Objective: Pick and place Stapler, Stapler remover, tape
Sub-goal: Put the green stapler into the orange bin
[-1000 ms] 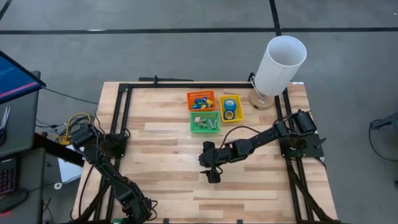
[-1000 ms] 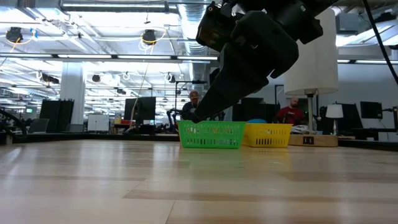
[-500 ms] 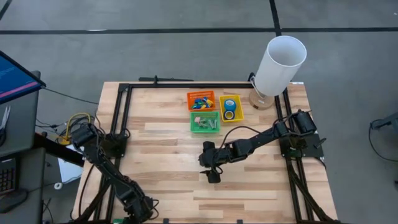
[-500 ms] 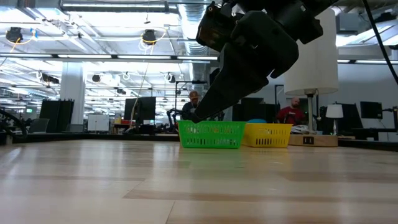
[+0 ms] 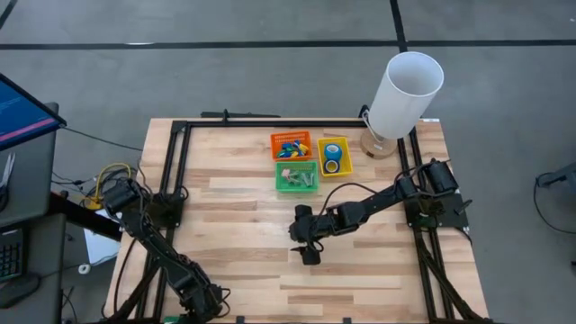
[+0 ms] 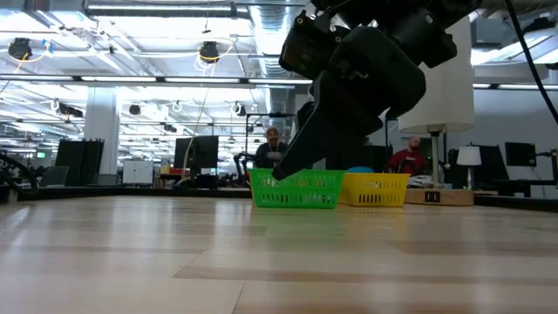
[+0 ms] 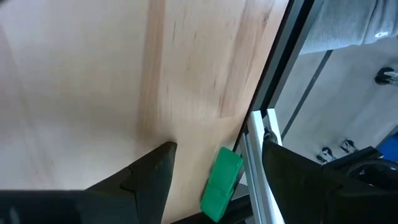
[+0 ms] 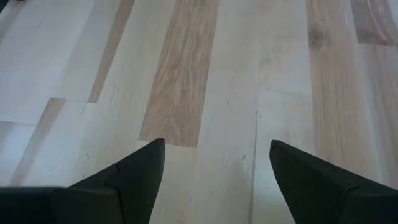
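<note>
High view: three baskets cluster near the table's (image 5: 234, 261) far edge, beside one white lamp (image 5: 403, 95). The yellow basket (image 5: 333, 156) holds two blue tape rolls (image 5: 332, 158), one touching the other. The orange basket (image 5: 291, 144) carries a heap of small coloured pieces, too small to count; the green basket (image 5: 297, 176) holds pale items too small to tell apart. The right gripper (image 5: 309, 255) hangs over bare wood mid-table, fingers spread wide, holding nothing. The left gripper (image 5: 193, 306) sits at the near edge, fingers wide apart and empty. Two people show in the room beyond.
</note>
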`<action>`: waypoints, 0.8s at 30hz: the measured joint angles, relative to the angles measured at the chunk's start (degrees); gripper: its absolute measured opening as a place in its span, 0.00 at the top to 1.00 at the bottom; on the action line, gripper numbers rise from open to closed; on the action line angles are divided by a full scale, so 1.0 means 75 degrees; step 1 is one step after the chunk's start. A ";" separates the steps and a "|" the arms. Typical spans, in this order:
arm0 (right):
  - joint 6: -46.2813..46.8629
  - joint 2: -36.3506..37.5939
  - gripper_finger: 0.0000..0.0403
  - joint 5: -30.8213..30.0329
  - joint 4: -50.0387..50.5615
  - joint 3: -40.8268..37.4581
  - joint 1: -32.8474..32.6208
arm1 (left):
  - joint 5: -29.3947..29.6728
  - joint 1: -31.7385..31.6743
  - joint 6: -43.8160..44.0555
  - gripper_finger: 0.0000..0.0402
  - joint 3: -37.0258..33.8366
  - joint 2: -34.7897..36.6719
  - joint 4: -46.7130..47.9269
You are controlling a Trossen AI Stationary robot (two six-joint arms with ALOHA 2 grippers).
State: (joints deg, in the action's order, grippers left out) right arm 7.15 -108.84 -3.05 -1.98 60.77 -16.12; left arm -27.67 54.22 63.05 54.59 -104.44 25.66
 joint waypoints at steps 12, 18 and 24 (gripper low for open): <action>-0.0002 0.0000 0.30 0.0000 -0.0004 -0.0003 0.0000 | -0.0083 0.0272 0.0064 0.41 0.0032 -0.0175 0.0150; -0.0002 0.0003 0.30 0.0000 -0.0040 -0.0003 0.0000 | -0.0154 0.0283 0.0072 0.41 0.0044 -0.0309 0.0230; 0.0000 0.0004 0.30 0.0000 -0.0042 -0.0003 0.0000 | 0.0019 0.0290 -0.0026 0.41 0.0058 -0.0303 0.0493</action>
State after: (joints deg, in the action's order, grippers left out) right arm 7.15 -108.81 -3.05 -2.30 60.75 -16.12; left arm -27.53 56.39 62.85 55.02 -106.72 29.36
